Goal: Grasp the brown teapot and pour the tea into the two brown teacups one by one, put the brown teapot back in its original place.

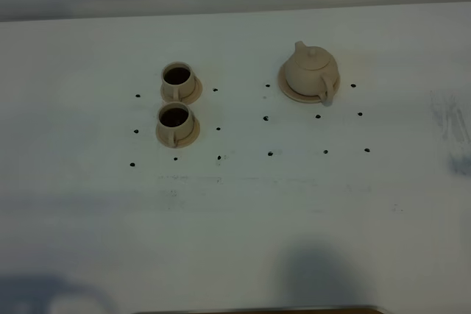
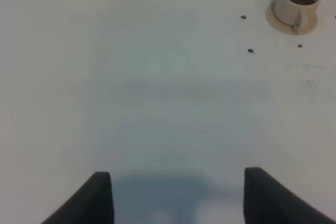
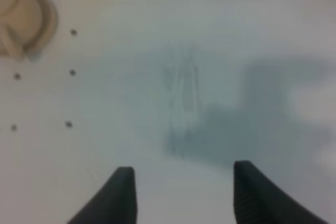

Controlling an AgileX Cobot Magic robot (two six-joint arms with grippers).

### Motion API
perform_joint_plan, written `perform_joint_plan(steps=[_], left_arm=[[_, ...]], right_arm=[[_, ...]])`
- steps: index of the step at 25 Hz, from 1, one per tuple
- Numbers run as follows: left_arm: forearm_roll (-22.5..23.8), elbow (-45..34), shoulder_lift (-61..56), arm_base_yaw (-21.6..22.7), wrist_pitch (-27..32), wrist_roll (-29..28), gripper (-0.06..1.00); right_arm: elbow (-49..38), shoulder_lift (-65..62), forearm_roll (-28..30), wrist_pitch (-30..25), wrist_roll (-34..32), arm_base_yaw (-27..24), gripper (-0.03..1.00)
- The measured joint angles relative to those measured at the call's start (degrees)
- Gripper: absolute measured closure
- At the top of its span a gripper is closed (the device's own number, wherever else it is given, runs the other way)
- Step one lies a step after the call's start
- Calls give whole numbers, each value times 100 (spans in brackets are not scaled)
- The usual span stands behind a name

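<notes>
Both teacups look filled: far teacup (image 1: 179,80) and near teacup (image 1: 176,122) each sit on their own small saucer and show dark tea (image 1: 176,76) inside, level below the rim as far as I can tell. Brown teapot (image 1: 313,70) is upright on its wide saucer (image 1: 288,87), lid on, spout pointing away-left, handle toward the camera-right; can't see what's left inside. Judging by that, the task reads as done or nearly so. Left gripper (image 2: 177,195) has its fingers spread wide with nothing between them, hanging over bare table (image 1: 235,211), the near teacup well off to one side in its wrist view. Right gripper (image 3: 182,195) likewise wide apart and empty, over bare table, with the teapot only just at the edge of its wrist view. Neither arm shows in the overhead view, only shadows at the near edge. Risks from here: a retreat path sweeping low could clip the teapot handle and drag it off the saucer; any left-arm move across the cups could slosh or tip them, since they're full and light.
</notes>
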State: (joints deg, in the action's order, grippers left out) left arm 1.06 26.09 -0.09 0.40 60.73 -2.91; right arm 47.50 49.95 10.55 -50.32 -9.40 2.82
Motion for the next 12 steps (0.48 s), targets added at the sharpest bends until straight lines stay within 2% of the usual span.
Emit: perform_joint_plan(steps=[8, 12], left_arm=[[0, 0, 0, 0, 0, 0, 35], [0, 0, 0, 0, 0, 0, 35]], right_arm=[[0, -1357, 1, -1234, 19, 0, 52], [0, -1829, -303, -1757, 156, 0, 52]])
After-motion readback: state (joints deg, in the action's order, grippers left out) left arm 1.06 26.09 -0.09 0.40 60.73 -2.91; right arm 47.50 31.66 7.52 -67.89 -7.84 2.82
